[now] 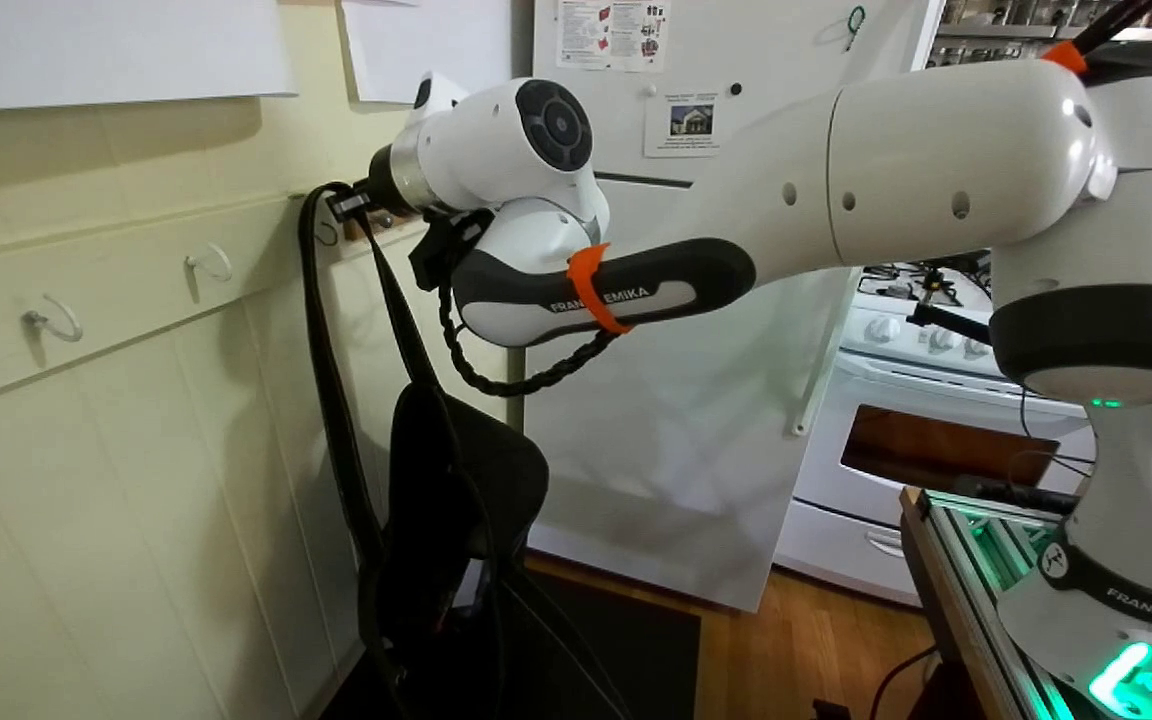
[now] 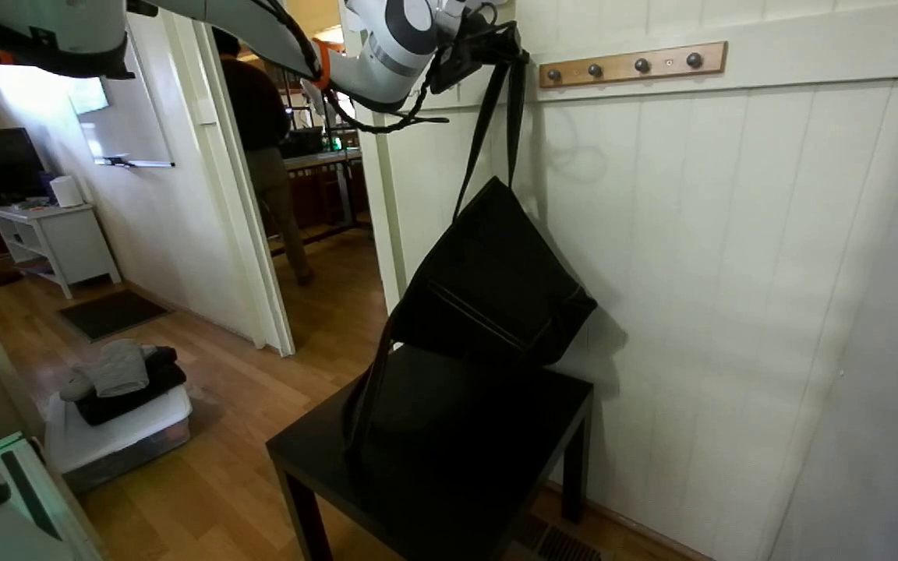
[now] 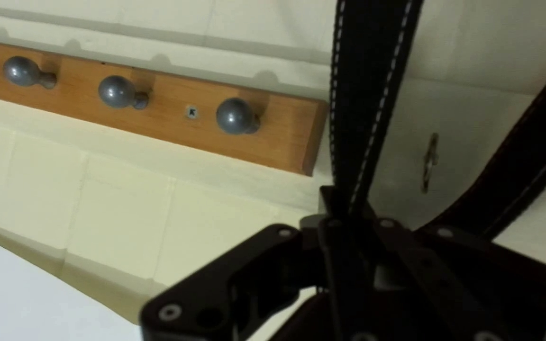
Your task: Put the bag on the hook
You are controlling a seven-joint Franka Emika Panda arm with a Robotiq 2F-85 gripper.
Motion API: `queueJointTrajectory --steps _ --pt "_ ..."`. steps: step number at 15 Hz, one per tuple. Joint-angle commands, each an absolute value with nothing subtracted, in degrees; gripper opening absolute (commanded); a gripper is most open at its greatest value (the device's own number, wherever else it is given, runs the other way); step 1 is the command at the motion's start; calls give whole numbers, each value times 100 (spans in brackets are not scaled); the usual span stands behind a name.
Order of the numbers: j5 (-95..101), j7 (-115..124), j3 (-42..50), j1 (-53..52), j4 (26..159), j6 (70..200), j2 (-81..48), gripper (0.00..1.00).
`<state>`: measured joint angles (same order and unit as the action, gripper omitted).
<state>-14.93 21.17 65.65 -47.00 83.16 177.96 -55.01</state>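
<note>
Jaws are clamped on one bag strap (image 3: pixel 360 94), and the bag (image 2: pixel 496 273) hangs from it, beside the wall rail (image 1: pixel 126 280). I read the hook (image 3: pixel 429 163) between the two legs of the strap loop, just beside the wooden strip (image 3: pixel 173 109); the wrist view shows no strap touching it. Status, as I judge it: grasp complete, approach nearly complete; seating the loop and releasing remain. Below, a second strap (image 2: pixel 375 382) trails toward the black table (image 2: pixel 426 452); I cannot confirm whether the bag's base touches it. Containers: the bag's mouth gapes in an exterior view, exposing a pale patch (image 1: pixel 471 583) I cannot identify. Well apart, a lidded bin (image 2: pixel 141 454) carries piled cloth (image 2: pixel 123 372); its contents are indistinct.
</note>
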Motion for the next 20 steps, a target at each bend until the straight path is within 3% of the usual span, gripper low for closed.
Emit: queueJointTrajectory --steps 1,13,14,16,20 --pt "-1336 2407 6559 -4423 7820 17557 -5630 2" --pt "-820 2469 6137 -4109 7477 17134 -5472 2" --pt "-799 2512 6160 -4125 7482 17132 -5471 32" --pt "-773 2576 6178 -4137 7474 17149 -5460 40" --pt "-784 2659 6198 -4168 7471 17165 -5435 70"
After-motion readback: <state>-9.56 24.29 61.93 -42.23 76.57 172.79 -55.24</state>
